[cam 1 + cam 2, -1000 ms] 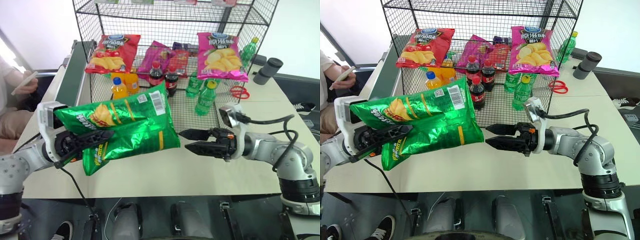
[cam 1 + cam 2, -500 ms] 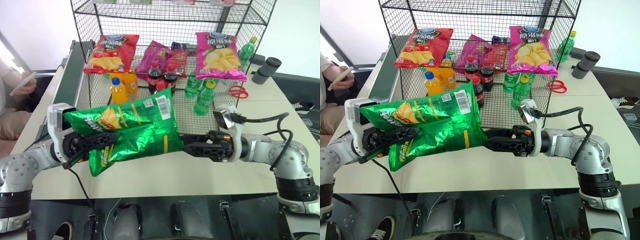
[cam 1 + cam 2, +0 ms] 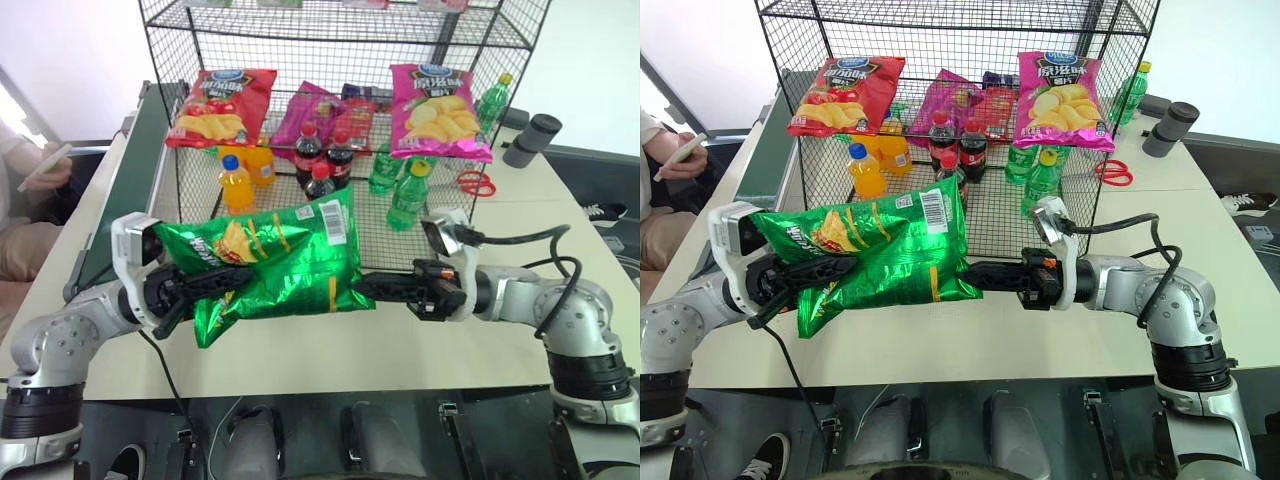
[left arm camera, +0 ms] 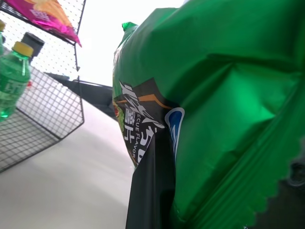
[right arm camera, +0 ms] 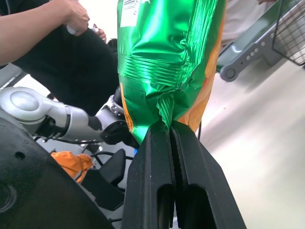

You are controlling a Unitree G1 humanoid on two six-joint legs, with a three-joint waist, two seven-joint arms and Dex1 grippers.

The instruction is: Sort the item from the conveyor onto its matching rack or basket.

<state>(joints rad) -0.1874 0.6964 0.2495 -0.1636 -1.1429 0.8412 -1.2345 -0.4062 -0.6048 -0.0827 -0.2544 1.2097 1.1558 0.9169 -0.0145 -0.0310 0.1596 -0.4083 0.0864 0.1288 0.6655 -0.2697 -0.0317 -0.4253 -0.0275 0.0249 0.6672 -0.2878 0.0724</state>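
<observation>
Glossy crinkled foil crisp bag (image 3: 280, 262); black wire-mesh rack (image 3: 250, 25) (metal).

Beige table (image 3: 330, 350) has a tall black wire rack (image 3: 170, 150) sitting on it, a dark green conveyor (image 3: 140, 160) running along the left edge, red scissors (image 3: 480, 183) just right of the rack, and a dark grey cylinder (image 3: 535, 140) standing near the far right corner

- Rack (image 3: 500, 35): top tiers cut off at the frame's upper edge.
- Person (image 3: 25, 215): mostly cropped at the left edge.
- Left fingertips visible in front of the bag (image 3: 270, 265).
</observation>
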